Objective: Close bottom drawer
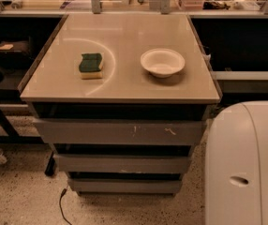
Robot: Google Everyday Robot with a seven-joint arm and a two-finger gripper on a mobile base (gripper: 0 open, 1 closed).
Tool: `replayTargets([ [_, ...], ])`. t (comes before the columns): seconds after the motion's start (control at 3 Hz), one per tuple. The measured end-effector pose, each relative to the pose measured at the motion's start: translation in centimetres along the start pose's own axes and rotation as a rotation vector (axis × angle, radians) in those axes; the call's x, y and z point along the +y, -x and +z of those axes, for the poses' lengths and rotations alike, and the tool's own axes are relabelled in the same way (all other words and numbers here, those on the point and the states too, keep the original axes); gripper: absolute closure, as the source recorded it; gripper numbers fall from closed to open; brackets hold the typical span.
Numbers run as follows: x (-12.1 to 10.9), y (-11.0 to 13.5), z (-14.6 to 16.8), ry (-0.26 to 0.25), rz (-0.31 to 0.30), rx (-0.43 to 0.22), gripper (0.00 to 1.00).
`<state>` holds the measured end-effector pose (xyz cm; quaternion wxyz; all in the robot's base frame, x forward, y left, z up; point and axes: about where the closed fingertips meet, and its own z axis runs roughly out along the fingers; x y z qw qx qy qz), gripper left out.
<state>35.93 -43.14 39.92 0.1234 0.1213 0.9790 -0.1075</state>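
Three grey drawers stack under the table (124,89), and the bottom drawer (124,186) is the lowest and narrowest, at 6 o'clock in your view. Its long axis runs from 9 to 3 o'clock, its plain front strip faces you, and a dark gap sits above it. Over it come the middle drawer (122,164) and the scratched top drawer (120,132). On the tabletop a green sponge (91,65) lies with a white bowl (162,62) at its 3 o'clock, apart. At 4 o'clock the robot's white casing (246,163) fills the corner. The gripper is out of your view, so you cannot tell its opening or hold.
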Motion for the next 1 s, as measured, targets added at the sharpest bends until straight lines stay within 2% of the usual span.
replayTargets([
  [0.33, -13.5, -16.3, -3.5, -0.204, 0.276, 0.232, 0.0],
  [0.67, -23.0, -31.8, -10.3, -0.405, 0.541, 0.395, 0.0],
  [1.0, -26.2, -37.0, -14.0, -0.494, 0.643, 0.417, 0.0],
])
